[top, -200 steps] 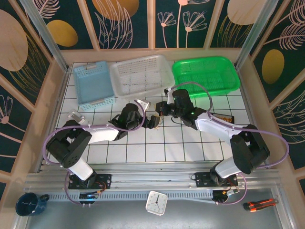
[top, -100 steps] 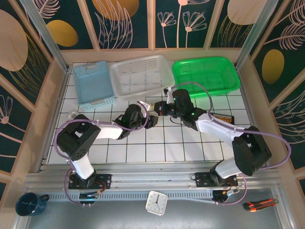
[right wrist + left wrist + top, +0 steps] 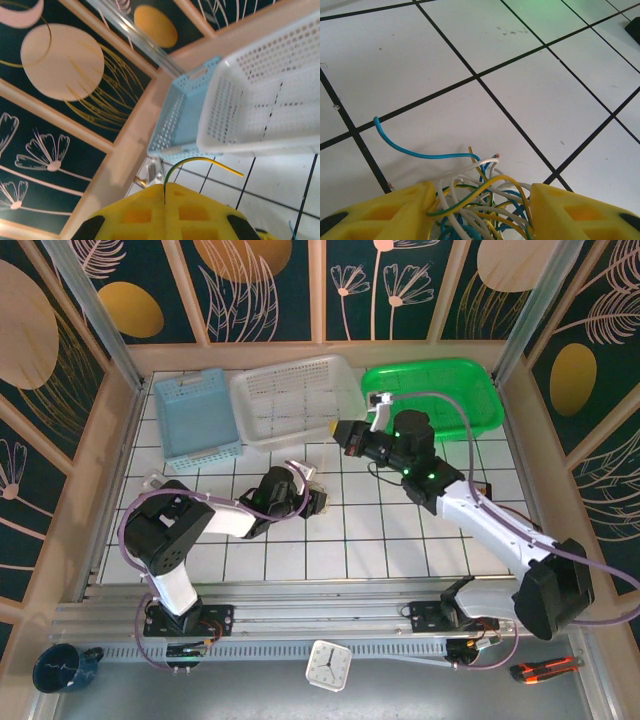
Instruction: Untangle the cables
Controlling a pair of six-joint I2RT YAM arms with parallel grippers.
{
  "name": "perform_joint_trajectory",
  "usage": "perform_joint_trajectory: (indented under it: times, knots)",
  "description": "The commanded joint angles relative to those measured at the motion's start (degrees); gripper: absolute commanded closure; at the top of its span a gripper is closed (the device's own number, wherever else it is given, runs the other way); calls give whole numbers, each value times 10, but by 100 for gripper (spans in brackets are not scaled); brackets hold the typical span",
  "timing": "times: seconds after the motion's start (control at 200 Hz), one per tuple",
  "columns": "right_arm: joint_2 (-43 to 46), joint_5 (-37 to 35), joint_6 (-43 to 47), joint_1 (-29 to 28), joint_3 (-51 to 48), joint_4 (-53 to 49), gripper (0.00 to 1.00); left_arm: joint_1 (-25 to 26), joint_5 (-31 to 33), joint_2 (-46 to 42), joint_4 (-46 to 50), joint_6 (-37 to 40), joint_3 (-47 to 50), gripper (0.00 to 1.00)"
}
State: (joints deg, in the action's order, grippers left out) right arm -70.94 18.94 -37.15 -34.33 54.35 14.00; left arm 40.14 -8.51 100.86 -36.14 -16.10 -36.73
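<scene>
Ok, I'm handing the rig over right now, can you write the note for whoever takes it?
Grippers: the left gripper is part open around the clump of cables, low on the table. The right gripper is shut on one yellow-green wire, raised near the white basket.
Done: that wire looks pulled clear of the clump.
Left: set it down apart, then separate the blue, white and yellow wires in the clump.
</scene>
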Motion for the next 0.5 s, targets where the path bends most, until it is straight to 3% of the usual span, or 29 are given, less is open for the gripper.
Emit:
perform_joint_trajectory:
  times: [0.0, 0.31, 0.495]
  knots:
    - [29, -20, -18, 21, -3, 29, 100, 3, -5, -13, -15, -8, 12, 46]
    - [55, -10, -16, 80, -26, 20, 100, 3, -14, -52, -10, -17, 10, 37]
    - [63, -19, 3, 104, -25, -3, 100, 3, -19, -89, -8, -29, 10, 27]
